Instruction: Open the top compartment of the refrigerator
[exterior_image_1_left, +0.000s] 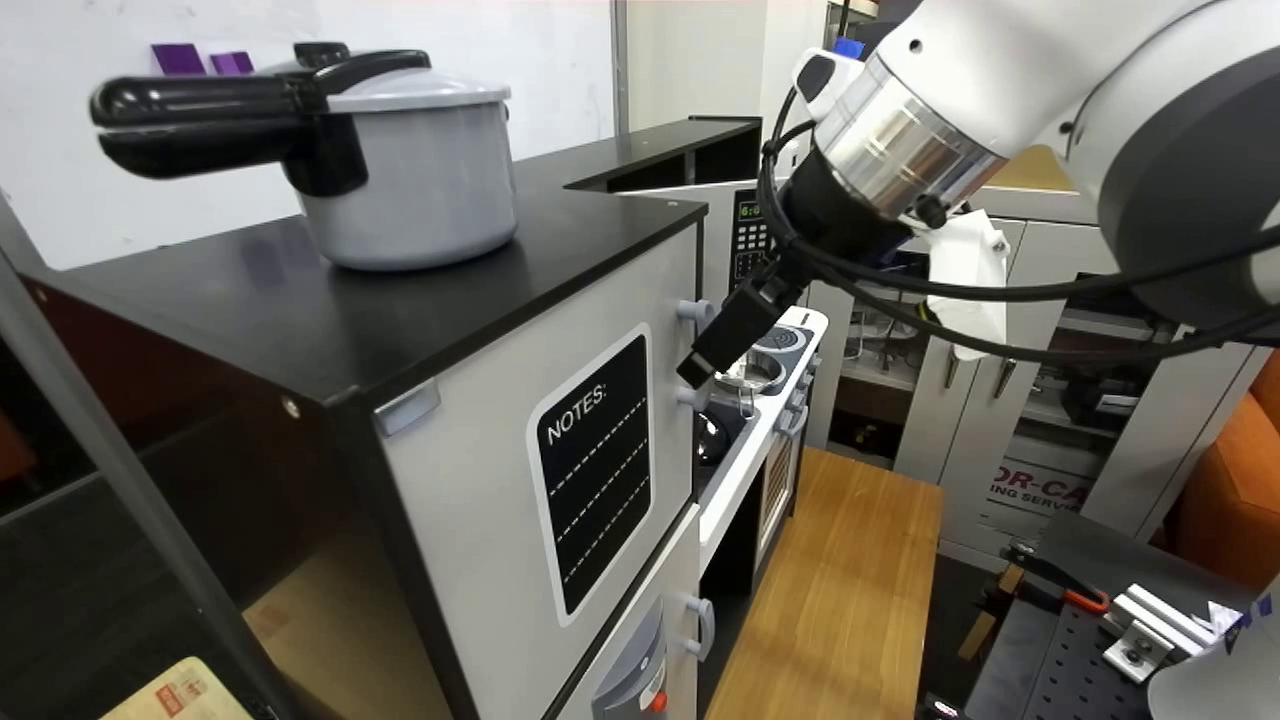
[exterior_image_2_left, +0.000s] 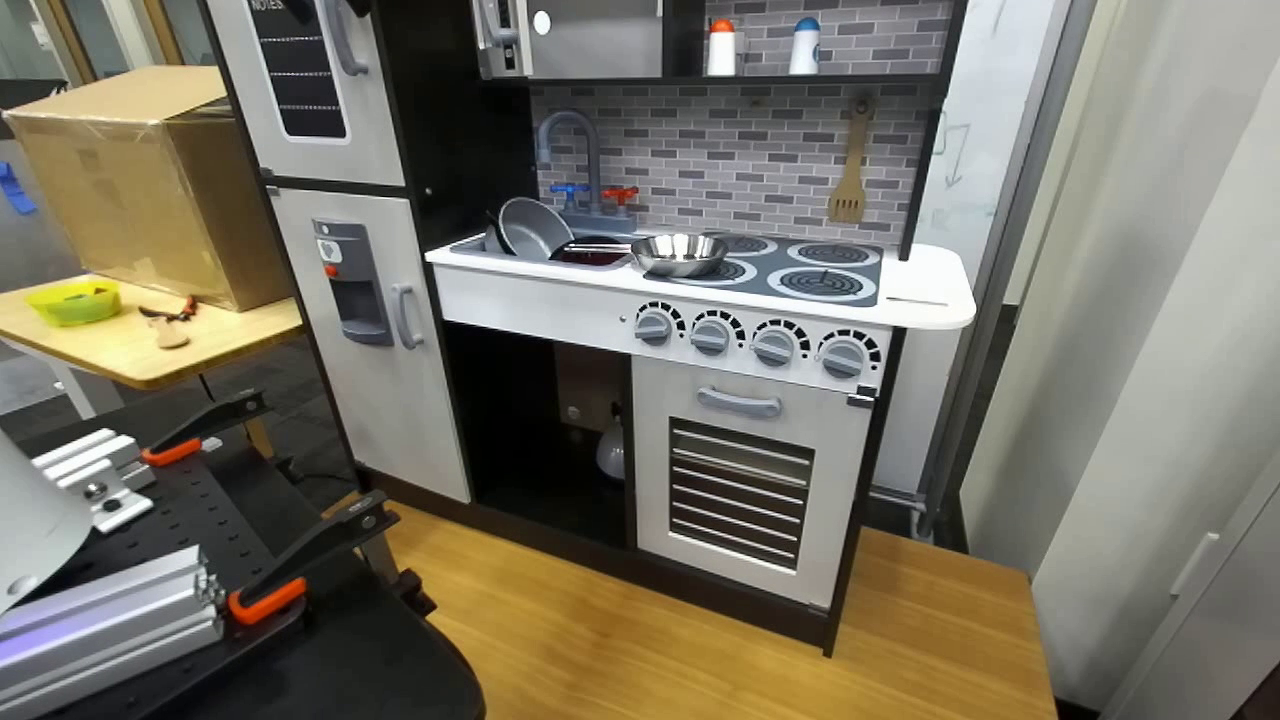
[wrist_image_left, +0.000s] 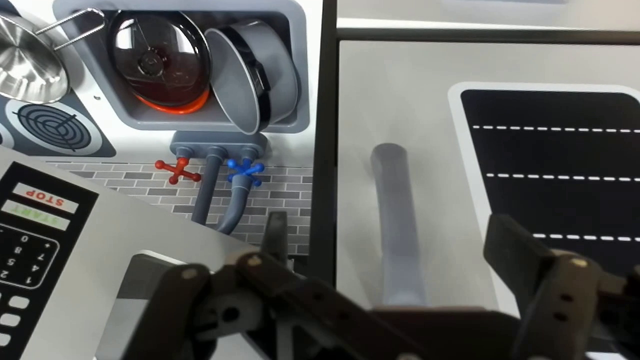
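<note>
White arm (exterior_image_1_left: 1010, 70), silver collar (exterior_image_1_left: 895, 135), looped black cables (exterior_image_1_left: 1010, 294), black hand (exterior_image_1_left: 697, 371).

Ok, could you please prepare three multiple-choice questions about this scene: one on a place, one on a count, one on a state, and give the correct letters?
1. Where is the lidded grey pot with the long black handle, relative to the compact black-and-white refrigerator?
A. Inside it
B. On top of it
C. Below it

2. How many round grey stove dials show in an exterior view?
A. Two
B. Six
C. Four

3. In which state is the upper white refrigerator door with the black NOTES panel?
A. Closed
B. Half open
C. Wide open

1: B, its base rests on the black refrigerator top in an exterior view.
2: C, they form one row of four.
3: A, both exterior views show it flat against the refrigerator.
</note>
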